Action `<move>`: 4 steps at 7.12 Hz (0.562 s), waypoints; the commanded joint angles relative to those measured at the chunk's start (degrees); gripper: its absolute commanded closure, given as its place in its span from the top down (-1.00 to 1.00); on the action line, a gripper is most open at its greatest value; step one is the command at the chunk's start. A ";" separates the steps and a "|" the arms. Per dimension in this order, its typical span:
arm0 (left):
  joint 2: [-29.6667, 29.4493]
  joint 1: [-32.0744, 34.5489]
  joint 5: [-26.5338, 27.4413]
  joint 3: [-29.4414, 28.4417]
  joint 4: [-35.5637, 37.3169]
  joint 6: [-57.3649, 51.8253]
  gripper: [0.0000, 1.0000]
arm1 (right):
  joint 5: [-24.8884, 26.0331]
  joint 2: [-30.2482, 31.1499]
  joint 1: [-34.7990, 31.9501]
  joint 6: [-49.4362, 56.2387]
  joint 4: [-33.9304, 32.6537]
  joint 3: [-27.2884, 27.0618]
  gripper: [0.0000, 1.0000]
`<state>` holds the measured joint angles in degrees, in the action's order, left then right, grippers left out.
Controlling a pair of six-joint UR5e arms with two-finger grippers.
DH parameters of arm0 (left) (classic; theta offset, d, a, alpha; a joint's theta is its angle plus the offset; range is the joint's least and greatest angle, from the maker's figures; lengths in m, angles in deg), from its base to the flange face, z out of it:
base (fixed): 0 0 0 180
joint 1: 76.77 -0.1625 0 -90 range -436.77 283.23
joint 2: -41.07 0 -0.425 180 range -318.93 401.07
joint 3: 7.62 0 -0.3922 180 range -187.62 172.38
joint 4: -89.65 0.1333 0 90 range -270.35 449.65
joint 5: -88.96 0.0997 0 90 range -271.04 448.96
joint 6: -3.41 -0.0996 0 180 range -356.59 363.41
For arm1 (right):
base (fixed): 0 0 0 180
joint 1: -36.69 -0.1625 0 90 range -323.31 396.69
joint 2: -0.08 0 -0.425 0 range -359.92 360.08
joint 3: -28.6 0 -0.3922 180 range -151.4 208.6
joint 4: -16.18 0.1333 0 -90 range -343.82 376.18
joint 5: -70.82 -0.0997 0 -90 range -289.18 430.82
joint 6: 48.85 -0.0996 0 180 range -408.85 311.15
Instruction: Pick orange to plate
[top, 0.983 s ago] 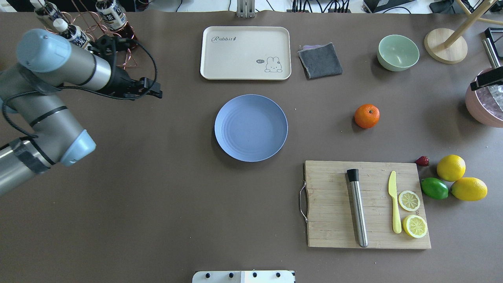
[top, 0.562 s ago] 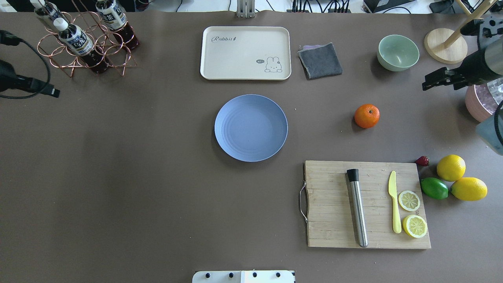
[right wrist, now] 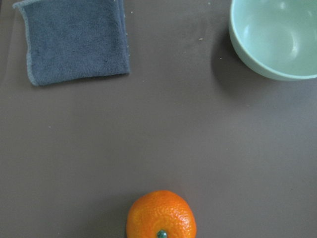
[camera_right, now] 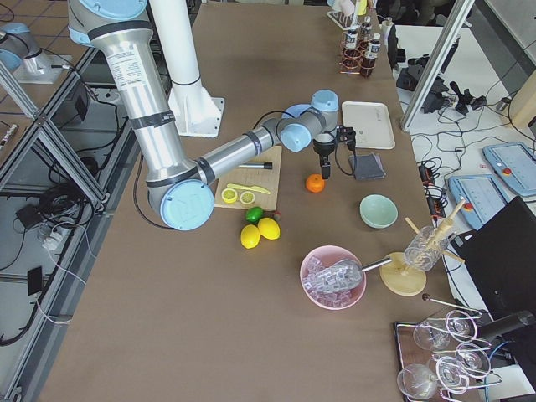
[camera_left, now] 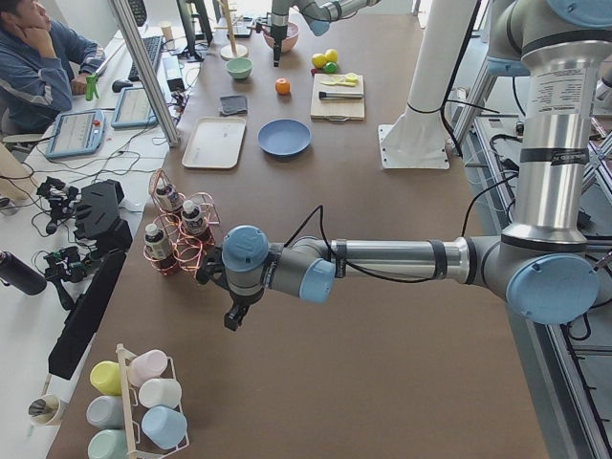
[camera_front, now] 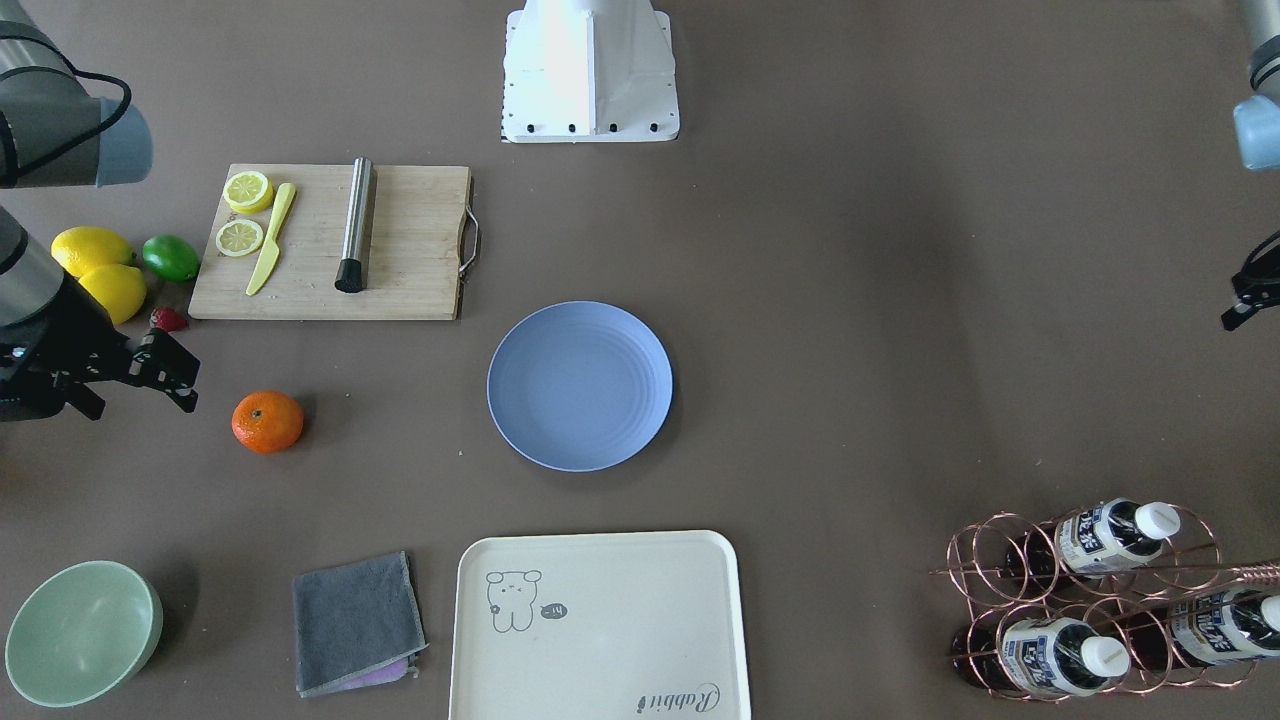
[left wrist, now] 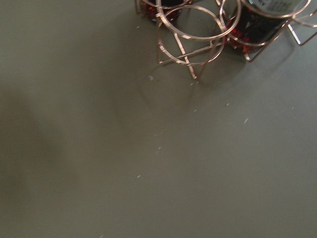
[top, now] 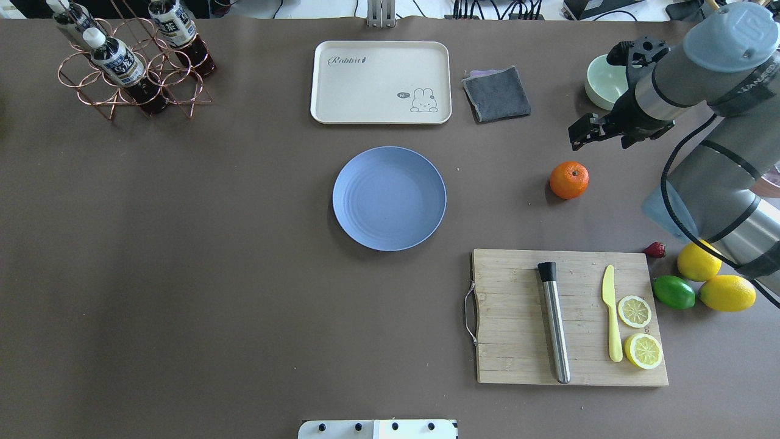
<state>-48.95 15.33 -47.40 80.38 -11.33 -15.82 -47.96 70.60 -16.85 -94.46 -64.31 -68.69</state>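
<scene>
Right claw hanging over the orange, pick not yet made

The brown table [top: 183,274] is carrying everything. The right arm [top: 701,61] is stretching in over the table's right edge, while the left arm [camera_left: 382,260] is raised near the left edge, beside the bottle rack [top: 122,79]. The cutting board [top: 518,317] is sitting toward the near right corner. The blue plate [top: 390,198] is resting bare at the table's middle. The green bowl [camera_front: 80,632] is standing by the far right corner, with the grey cloth [top: 496,93] just inward of it.

The orange [top: 569,180] is lying on the table between the plate and the right edge, well apart from both, stem up. The right claw [top: 584,135] is hanging above the table just beyond the orange, on the far-edge side, with its fingers spread and nothing between them. Whether the left claw [camera_left: 234,316] is spread or pressed together cannot be told.

The step in hand looks to be the reach for the orange. The next move is calling for a small shift toward the near edge to centre over the fruit, then a straight drop and a gentle squeeze around its widest part, since a round fruit is likely to roll if nudged off-centre
</scene>
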 commanded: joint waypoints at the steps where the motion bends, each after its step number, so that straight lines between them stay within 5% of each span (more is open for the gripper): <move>1: 0.55 2.56 5.22 0.33 4.99 -6.69 0.96 | 2.92 -0.74 3.78 0.09 0.06 2.96 1.00; 4: 1.60 2.73 4.53 0.25 4.91 -8.36 0.96 | 2.93 -0.91 3.88 0.01 7.32 8.32 1.00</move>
<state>-47.62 17.94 -42.83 80.56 -6.49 -23.82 -45.08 69.82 -13.09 -94.08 -60.74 -62.87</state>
